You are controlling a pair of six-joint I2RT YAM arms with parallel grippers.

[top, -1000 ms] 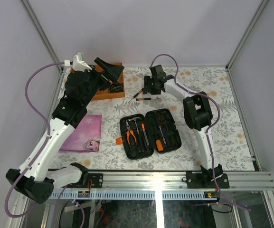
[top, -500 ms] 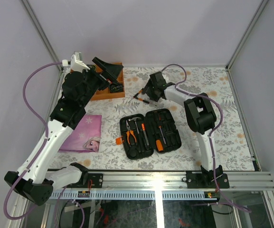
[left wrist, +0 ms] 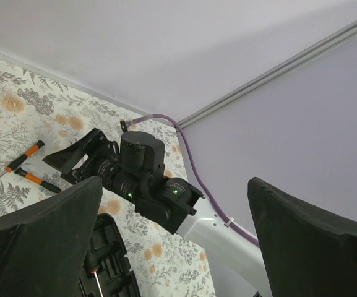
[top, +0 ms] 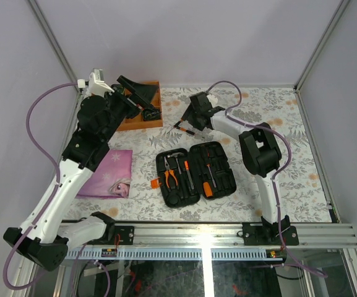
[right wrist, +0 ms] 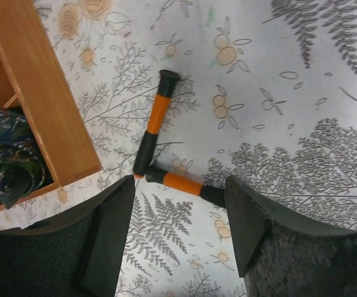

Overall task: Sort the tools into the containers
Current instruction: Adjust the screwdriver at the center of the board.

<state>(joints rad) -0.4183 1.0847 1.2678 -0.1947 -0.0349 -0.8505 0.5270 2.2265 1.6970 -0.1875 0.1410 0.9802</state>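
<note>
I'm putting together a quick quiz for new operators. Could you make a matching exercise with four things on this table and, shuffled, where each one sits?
Things:
1. tool case
2. wooden tray
3. two loose screwdrivers
4. purple pouch

Places:
A. near left, beside the case
B. far left, by the back wall
C. open, mid-table
D. on the cloth under the open right gripper

Pairs: 1-C, 2-B, 3-D, 4-A

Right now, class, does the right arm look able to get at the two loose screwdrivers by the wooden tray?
Probably yes. Its tool hangs open right above the screwdrivers, with bare table around them and nothing on top; only the tray edge lies close on one side.
</note>
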